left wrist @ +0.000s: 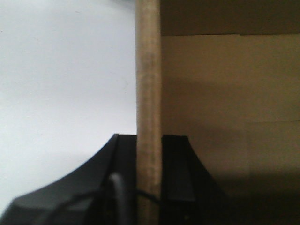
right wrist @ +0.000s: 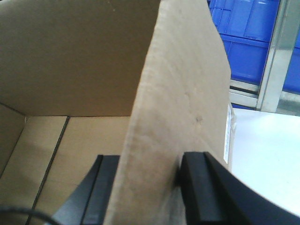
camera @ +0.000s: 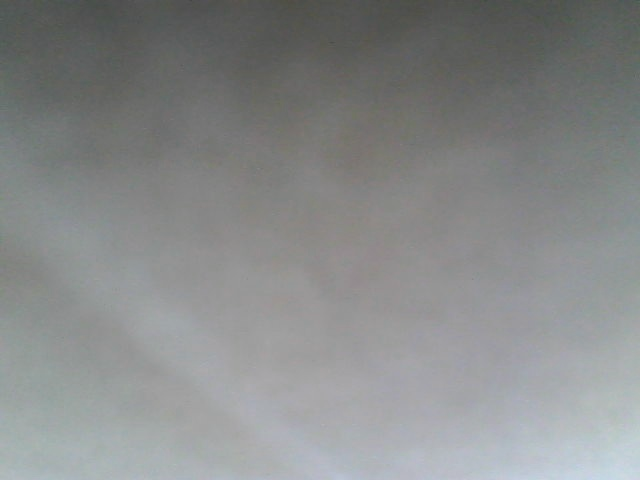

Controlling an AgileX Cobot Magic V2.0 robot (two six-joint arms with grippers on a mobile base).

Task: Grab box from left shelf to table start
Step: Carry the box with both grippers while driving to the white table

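Note:
The box (left wrist: 225,93) is brown corrugated cardboard, open at the top, and both wrist views look into it. In the left wrist view one box wall runs edge-on up the middle, and my left gripper (left wrist: 149,137) is shut on it, one black finger on each face. In the right wrist view my right gripper (right wrist: 151,157) is shut on another wall of the box (right wrist: 70,56), with one finger inside and the other on the outer face. The pale white table (right wrist: 272,159) lies beside the box and shows again as the table (left wrist: 61,79) in the left wrist view.
A silver metal upright (right wrist: 275,51) of a shelf stands beyond the table, with blue plastic crates (right wrist: 243,42) behind it. A white label (right wrist: 228,131) is stuck on the box's outer face. The front view is filled by a blurred grey surface (camera: 320,240).

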